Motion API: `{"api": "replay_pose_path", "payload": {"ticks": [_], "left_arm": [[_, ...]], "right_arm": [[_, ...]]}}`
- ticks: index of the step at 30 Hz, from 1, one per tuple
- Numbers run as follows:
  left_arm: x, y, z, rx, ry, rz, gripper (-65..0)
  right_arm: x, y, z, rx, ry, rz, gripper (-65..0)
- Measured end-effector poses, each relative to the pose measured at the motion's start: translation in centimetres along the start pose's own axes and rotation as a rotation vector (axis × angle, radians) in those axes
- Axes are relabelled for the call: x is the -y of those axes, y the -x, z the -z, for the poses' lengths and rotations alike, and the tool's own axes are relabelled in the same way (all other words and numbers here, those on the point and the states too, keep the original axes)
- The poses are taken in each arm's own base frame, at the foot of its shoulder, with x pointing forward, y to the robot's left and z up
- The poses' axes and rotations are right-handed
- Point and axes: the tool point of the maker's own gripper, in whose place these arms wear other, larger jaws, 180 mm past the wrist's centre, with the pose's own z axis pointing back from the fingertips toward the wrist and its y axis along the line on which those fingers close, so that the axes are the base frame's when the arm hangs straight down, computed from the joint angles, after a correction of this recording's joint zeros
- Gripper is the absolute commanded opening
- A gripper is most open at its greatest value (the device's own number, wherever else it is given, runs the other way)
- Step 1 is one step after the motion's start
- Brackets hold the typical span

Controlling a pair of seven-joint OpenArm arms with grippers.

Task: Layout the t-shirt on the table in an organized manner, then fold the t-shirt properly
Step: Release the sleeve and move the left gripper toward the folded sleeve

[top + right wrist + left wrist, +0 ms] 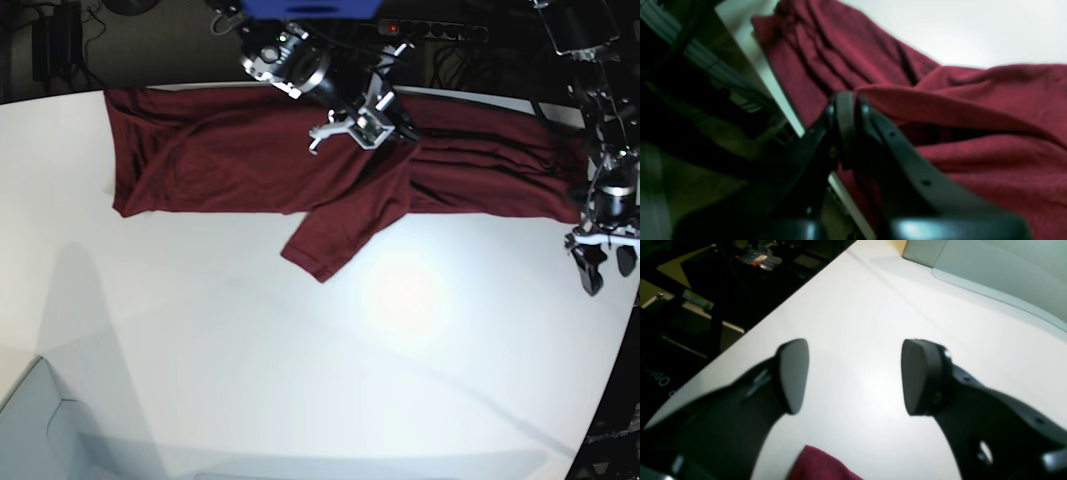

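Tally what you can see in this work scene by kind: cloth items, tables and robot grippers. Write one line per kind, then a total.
Cloth items: 1, the t-shirt
Tables: 1, the table
Grippers: 2, the left gripper and the right gripper
Total: 4

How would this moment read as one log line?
t-shirt: spread, rumpled | right gripper: shut at its edge | left gripper: open, empty, over table
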Motion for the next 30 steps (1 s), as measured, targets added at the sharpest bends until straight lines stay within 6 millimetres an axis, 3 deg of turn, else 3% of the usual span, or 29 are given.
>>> {"api": "replay_pose_path", "payload": {"ticks": [4,8,17,24,30], "left_arm": [[2.3,0.3,0.1,-0.007,0.058,0.006,-23.0],[3.3,0.9,0.2,-0.021,0.081,0.014,-23.0],[8.5,2.4,-0.1,-0.059,0.211,0.030,-22.9],[13.4,2.9,-1.1,-0.070,0.339,0.047,-21.1],[20.1,3.6,-3.0,-0.078,0.504,0.032,-6.5]], "right_arm": [[-0.5,-0.1,0.5,0.000,-0.013,0.001,-65.0],[-0.6,-0.8,1.0,0.019,-0.020,-0.001,-65.0],[-0.4,0.2,1.6,-0.013,-0.025,-0.003,-64.9],[-0.3,0.0,1.6,-0.008,-0.024,-0.007,-46.9],[-0.1,-0.1,1.4,-0.007,-0.019,-0.010,-43.4]]}}
